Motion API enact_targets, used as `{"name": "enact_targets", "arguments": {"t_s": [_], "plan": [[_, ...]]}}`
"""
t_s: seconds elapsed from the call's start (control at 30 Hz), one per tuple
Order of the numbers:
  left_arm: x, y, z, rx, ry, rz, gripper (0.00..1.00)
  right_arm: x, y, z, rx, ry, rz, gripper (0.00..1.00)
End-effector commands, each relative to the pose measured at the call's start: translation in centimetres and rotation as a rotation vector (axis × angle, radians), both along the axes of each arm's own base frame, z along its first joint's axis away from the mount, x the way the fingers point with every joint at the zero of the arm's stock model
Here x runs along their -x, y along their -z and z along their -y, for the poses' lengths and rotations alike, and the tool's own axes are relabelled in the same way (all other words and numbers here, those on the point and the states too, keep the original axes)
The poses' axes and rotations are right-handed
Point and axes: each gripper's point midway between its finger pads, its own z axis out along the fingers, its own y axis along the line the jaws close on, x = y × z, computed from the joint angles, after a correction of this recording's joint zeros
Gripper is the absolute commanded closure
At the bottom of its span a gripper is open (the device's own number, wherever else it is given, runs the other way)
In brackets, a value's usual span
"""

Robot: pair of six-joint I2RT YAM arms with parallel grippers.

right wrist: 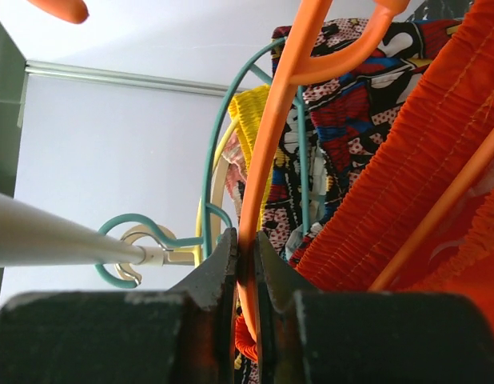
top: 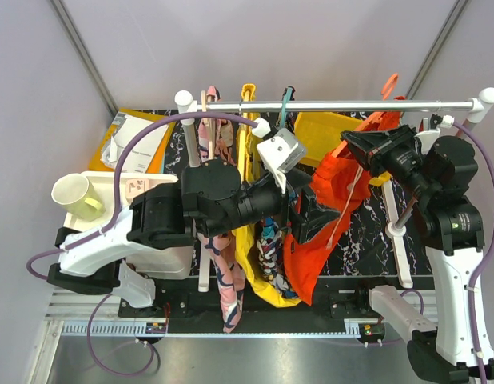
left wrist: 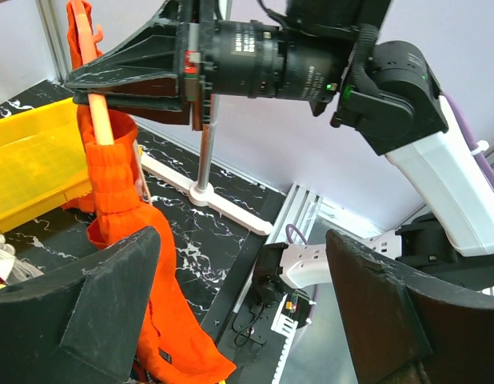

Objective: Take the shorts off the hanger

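Right wrist, hanger [right wrist: 268, 144] half-hidden in pincer [right wrist: 247, 242]

We see the hanger [right wrist: 267, 144] cut off at the right wrist view's top edge; the shorts [left wrist: 119, 200] run off the left wrist view's bottom, the yellow bin [left wrist: 31, 160] off its left.

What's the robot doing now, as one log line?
right gripper: shut on hanger | left gripper: open beside shorts | shorts: on hanger

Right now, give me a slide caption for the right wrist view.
Right fingers shut on the orange hanger, orange-red shorts bunched alongside, teal hanger behind.
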Motion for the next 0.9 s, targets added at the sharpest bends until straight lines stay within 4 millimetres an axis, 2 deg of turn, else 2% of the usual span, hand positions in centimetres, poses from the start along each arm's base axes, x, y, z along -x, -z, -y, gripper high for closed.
{"name": "enact_targets", "arguments": {"t_s": [0.0, 0.07, 0.1, 0.17, 0.2, 0.23, 0.27, 0.3, 0.37, 0.47, 0.63, 0.87], "plan": [[0.5, -1.2, -0.3, 0.041, 0.023, 0.022, 0.12, 0.7, -2.5, 0.4, 0.005, 0.025, 0.109, 1.0], [0.3, -0.7, -0.1, 0.023, 0.017, 0.031, 0.12, 1.0, -1.5, 0.6, 0.018, 0.03, 0.102, 1.0], [-0.1, -0.1, 0.1, 0.001, -0.002, 0.038, 0.12, 0.7, 0.0, 0.6, 0.037, 0.032, 0.079, 1.0], [-0.5, 0.5, 0.3, -0.024, -0.022, 0.046, 0.11, 1.3, 1.1, 0.6, 0.054, 0.025, 0.081, 1.0], [-1.1, 1.2, 0.6, -0.057, -0.051, 0.056, 0.12, 1.2, 2.5, 0.6, 0.07, 0.021, 0.062, 1.0], [-1.5, 1.6, 0.8, -0.078, -0.07, 0.061, 0.12, 1.7, 2.6, 0.7, 0.077, 0.021, 0.075, 1.0], [-2.1, 1.1, 0.6, -0.078, -0.099, 0.065, 0.12, 1.6, 3.5, 0.6, 0.094, 0.019, 0.068, 1.0], [-2.5, 2.7, 1.5, -0.137, -0.105, 0.058, 0.12, 1.7, 3.5, 0.8, 0.108, 0.028, 0.077, 1.0], [-3.5, 3.4, 2.3, -0.153, -0.107, 0.02, 0.16, 2.0, 3.0, 1.2, 0.128, 0.043, 0.102, 1.0], [-4.5, 3.8, 2.9, -0.146, -0.091, -0.019, 0.21, 2.3, 1.8, 1.3, 0.14, 0.048, 0.125, 1.0], [-5.9, 4.0, 2.8, -0.144, -0.115, -0.041, 0.27, 2.0, 1.7, 0.9, 0.13, 0.03, 0.109, 1.0], [-6.4, 5.0, 3.2, -0.164, -0.125, -0.062, 0.34, 2.3, 1.3, 1.3, 0.131, 0.052, 0.13, 1.0]]}}
